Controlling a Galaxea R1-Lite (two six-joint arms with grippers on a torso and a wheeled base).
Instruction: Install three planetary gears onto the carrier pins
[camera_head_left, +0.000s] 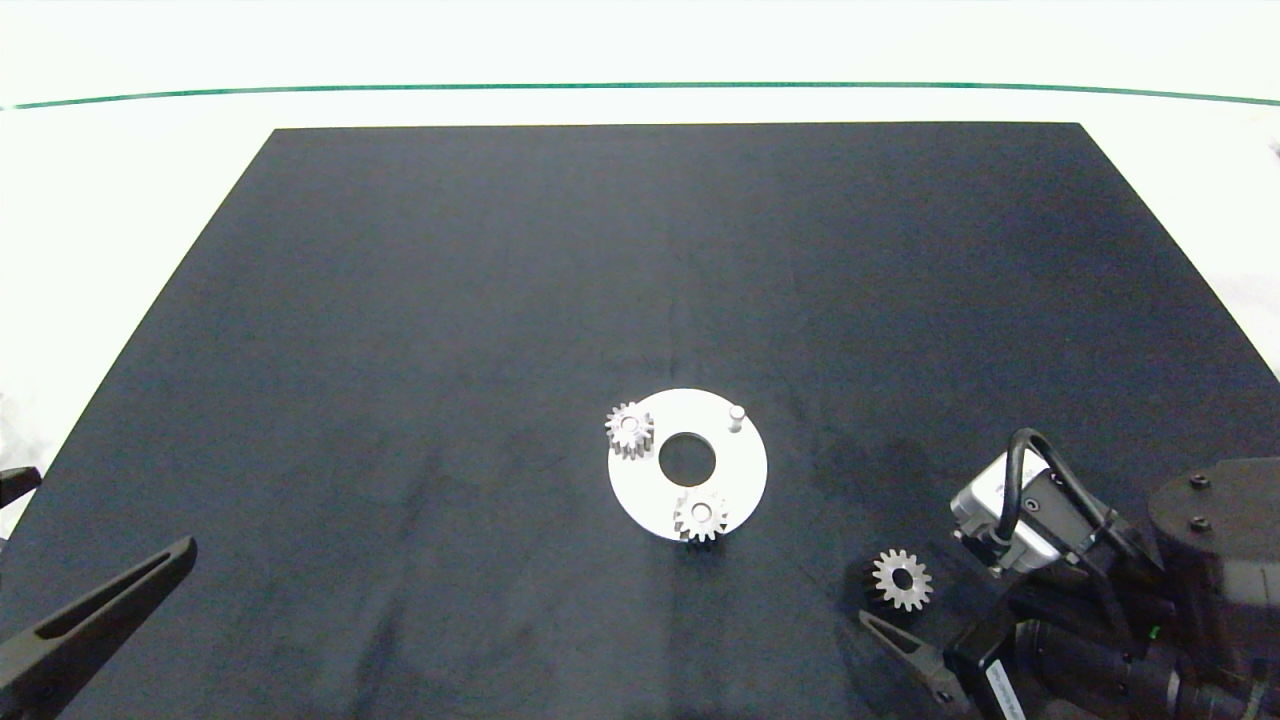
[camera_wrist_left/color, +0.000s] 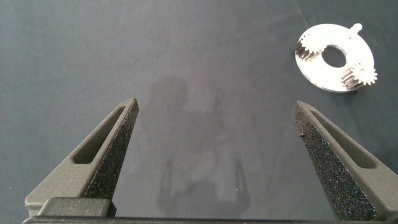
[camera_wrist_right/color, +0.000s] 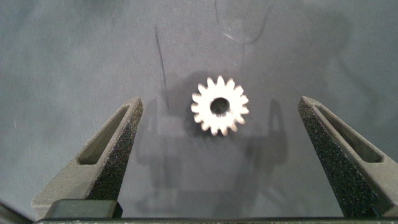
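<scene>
The white disc lies on the black mat with its carrier pins in a triangle. Two planetary gears, one at its left and one at its near edge, each sit on a pin. At the back right, the third pin stands bare. A third gear lies flat on the mat to the disc's right. My right gripper is open and hovers over this gear without touching it. My left gripper is open and empty at the mat's near left corner, far from the disc.
The black mat covers most of a white table. A green line runs across the far side. Bare mat surrounds the disc on all sides.
</scene>
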